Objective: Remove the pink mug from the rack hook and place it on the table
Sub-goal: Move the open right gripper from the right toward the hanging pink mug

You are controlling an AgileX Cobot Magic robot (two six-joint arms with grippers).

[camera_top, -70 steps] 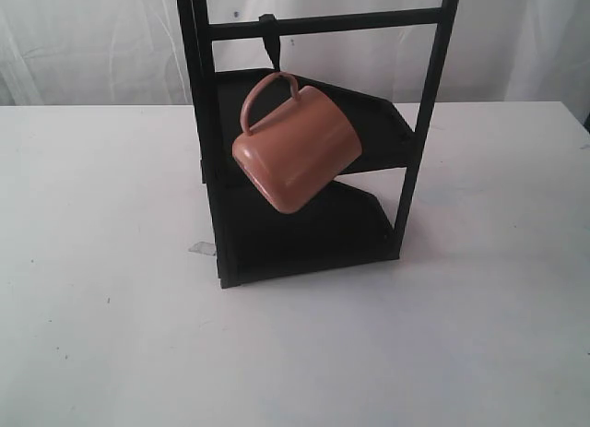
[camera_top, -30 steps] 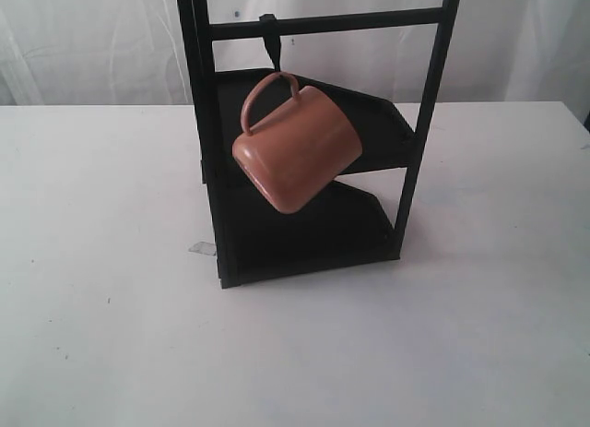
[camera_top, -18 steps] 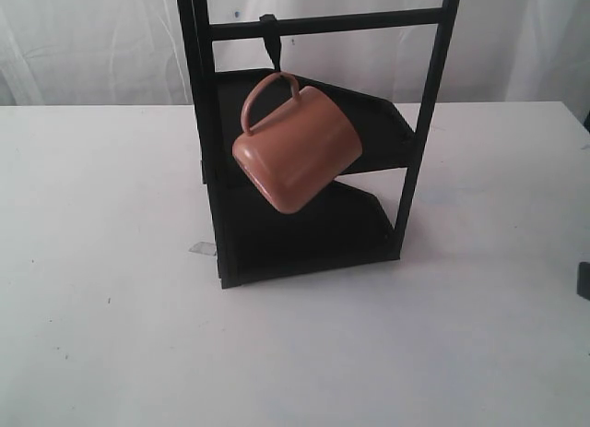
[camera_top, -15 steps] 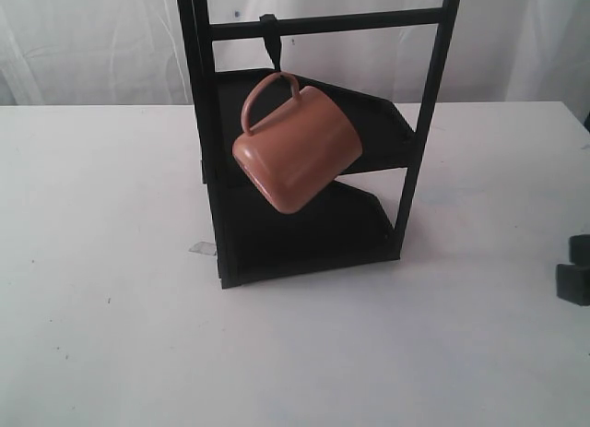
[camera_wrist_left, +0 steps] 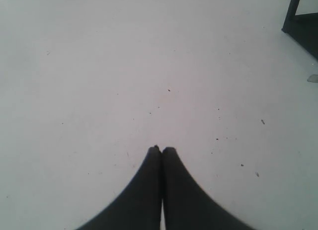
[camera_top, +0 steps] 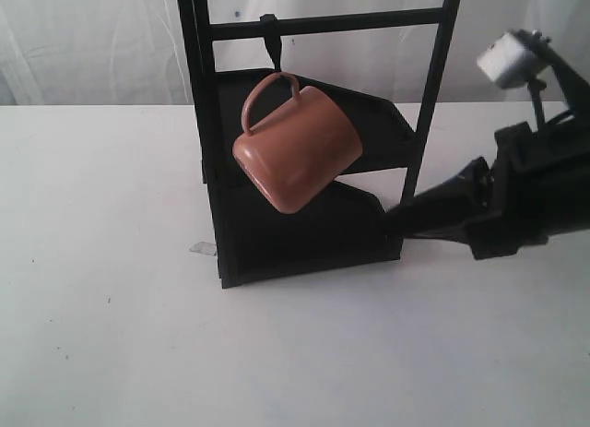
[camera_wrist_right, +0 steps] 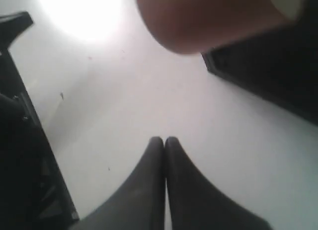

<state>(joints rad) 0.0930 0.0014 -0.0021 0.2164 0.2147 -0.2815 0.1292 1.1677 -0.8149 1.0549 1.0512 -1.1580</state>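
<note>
The pink mug (camera_top: 295, 155) hangs tilted by its loop handle from the hook (camera_top: 269, 41) on the black rack's (camera_top: 205, 169) top bar. My right gripper (camera_top: 396, 221) is shut and empty, its tip low beside the rack's right post, below and to the right of the mug. In the right wrist view the mug (camera_wrist_right: 208, 16) looms blurred ahead of the shut right gripper (camera_wrist_right: 164, 139), apart from it. My left gripper (camera_wrist_left: 161, 149) is shut with nothing in it, hovering over the bare white table (camera_wrist_left: 149, 66); it does not show in the exterior view.
The rack has two dark slanted shelves (camera_top: 369, 123) behind the mug. A rack foot (camera_wrist_left: 300, 21) shows at the corner of the left wrist view. White table (camera_top: 111, 289) spreads to the left and front of the rack. A white curtain hangs behind.
The right arm has come in from the right edge and reached left to the rack's right post. The mug still hangs unmoved on the hook.
</note>
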